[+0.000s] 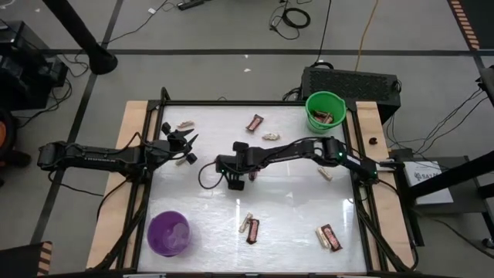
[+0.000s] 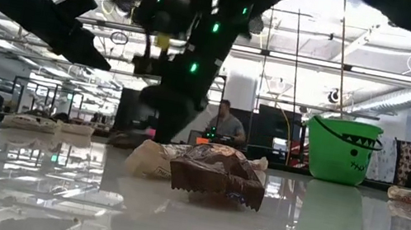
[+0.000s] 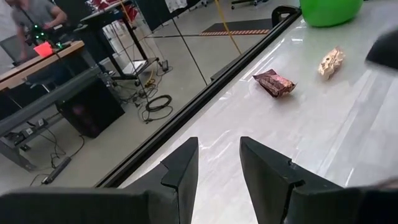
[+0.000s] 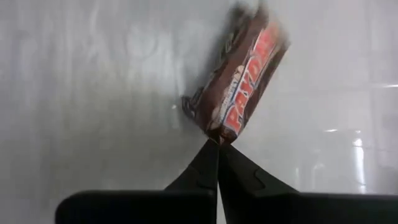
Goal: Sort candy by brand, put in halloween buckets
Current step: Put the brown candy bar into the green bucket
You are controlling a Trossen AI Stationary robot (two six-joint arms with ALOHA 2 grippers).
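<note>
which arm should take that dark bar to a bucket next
Right. The right gripper is already shut on one end of the dark red-brown bar, mid-table. The left gripper is open near the table's left side, holding nothing. The green bucket is on the right arm's side.

A robotics lab or open workshop hall is shown. A glossy white counter [image 1: 293, 216] is framed by dark rails and set on a grey floor, across which loose cables [image 1: 292, 15] are strewn. A black equipment box [image 1: 351, 81] is placed behind the counter. In the low view, a wide room with ceiling light strips [image 2: 346, 72] and exposed beams is seen, and a seated person [image 2: 225, 125] is found at a workstation. Desks [image 3: 37, 65] with electronics are visible in the left wrist view.
</note>
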